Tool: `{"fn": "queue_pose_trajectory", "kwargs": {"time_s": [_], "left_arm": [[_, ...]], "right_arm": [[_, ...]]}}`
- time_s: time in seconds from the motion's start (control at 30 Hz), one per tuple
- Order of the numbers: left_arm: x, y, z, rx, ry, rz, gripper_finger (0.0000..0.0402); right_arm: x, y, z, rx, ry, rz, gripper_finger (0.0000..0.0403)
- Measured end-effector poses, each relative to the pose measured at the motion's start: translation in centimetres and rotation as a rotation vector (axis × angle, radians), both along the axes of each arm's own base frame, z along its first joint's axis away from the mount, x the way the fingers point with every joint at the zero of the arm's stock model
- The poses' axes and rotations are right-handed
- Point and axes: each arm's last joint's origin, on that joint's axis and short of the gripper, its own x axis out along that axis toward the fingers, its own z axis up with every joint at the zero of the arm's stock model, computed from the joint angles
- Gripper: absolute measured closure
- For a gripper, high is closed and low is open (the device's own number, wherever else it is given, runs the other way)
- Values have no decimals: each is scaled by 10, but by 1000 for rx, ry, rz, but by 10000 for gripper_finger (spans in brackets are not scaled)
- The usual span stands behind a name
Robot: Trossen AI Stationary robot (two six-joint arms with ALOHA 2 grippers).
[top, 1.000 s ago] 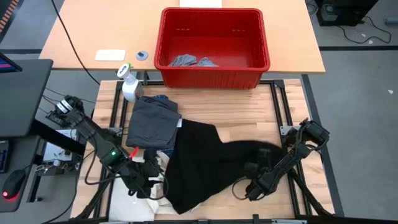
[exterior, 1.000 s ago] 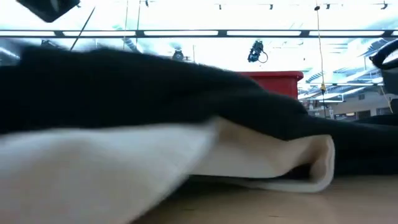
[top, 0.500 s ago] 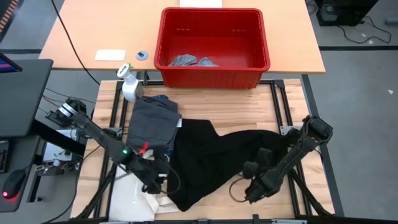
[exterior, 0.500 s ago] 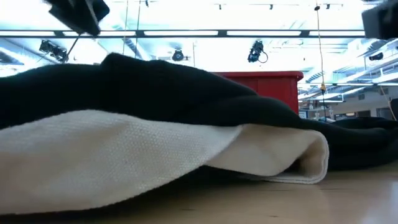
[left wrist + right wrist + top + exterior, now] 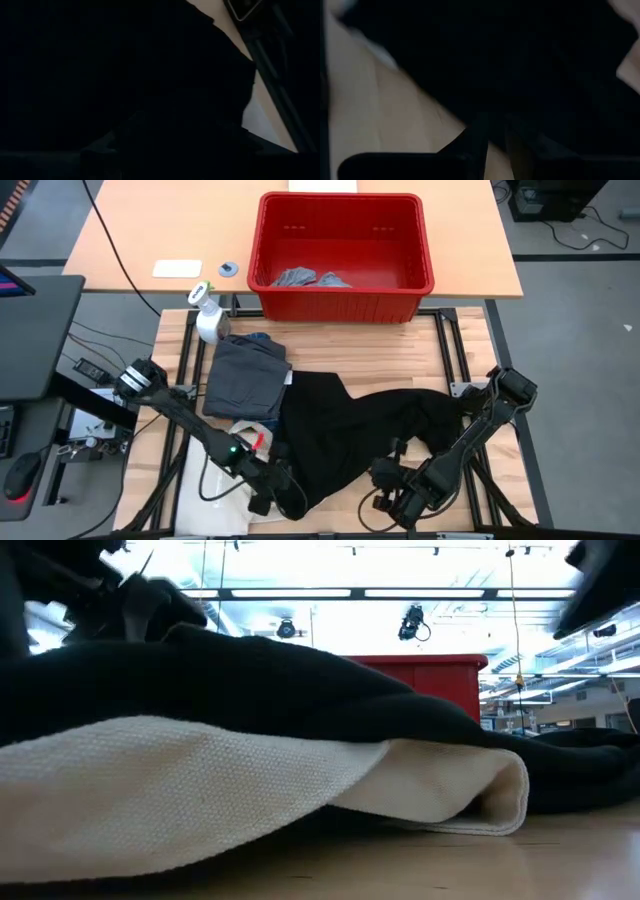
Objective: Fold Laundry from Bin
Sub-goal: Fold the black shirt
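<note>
- Ceiling strip lights (image 5: 330, 592) glow beyond the pale wooden counter (image 5: 350, 355).
- Left hand (image 5: 272, 495) and right hand (image 5: 392, 500): grip cannot be told, both at the large black garment's (image 5: 340, 430) near edge.

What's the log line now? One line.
left pincer: at black garment near edge | right pincer: same garment, near edge | bin: light grey pieces inside

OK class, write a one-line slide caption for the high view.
Both arms work the black garment at the table's near edge, beside a folded grey piece; the red bin holds light grey laundry.
</note>
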Motion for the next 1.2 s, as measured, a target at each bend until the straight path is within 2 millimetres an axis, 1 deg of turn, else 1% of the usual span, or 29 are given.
{"fn": "queue_pose_trajectory", "kwargs": {"time_s": [0.07,0.17,0.27,0.4,0.5,0.63,0.73,0.8,0.87,0.93,1.03,1.07,1.13,1.2], "left_arm": [[4,0,-5,-30,11,13,198],[10,7,-7,-58,27,60,198],[17,13,-5,-91,6,89,198],[25,16,-2,-186,-4,93,198],[26,18,-9,-215,51,96,198],[30,15,-18,-226,68,113,199],[35,12,-25,-217,74,108,209],[39,9,-25,-204,64,88,226],[43,6,-22,-197,27,55,255],[44,6,-19,-183,14,32,297],[45,8,-14,-170,-5,13,374],[45,8,-11,-178,-21,11,387],[42,10,-1,-180,-35,-1,390],[38,8,14,-212,-66,-62,391]], "right_arm": [[4,1,2,-13,-79,-17,329],[8,4,5,-23,-135,0,329],[9,5,5,-19,-141,5,329],[9,5,5,-20,-141,7,329],[9,5,5,-23,-140,9,329],[9,4,5,-38,-136,19,329],[10,4,6,-49,-145,17,329],[10,3,6,-56,-148,13,329],[10,3,6,-59,-147,12,329],[10,3,5,-59,-148,11,329],[9,2,3,-58,-142,10,329],[9,2,1,-55,-137,10,329],[7,1,-3,-43,-123,17,329],[6,1,-7,-18,-104,27,329]]}}
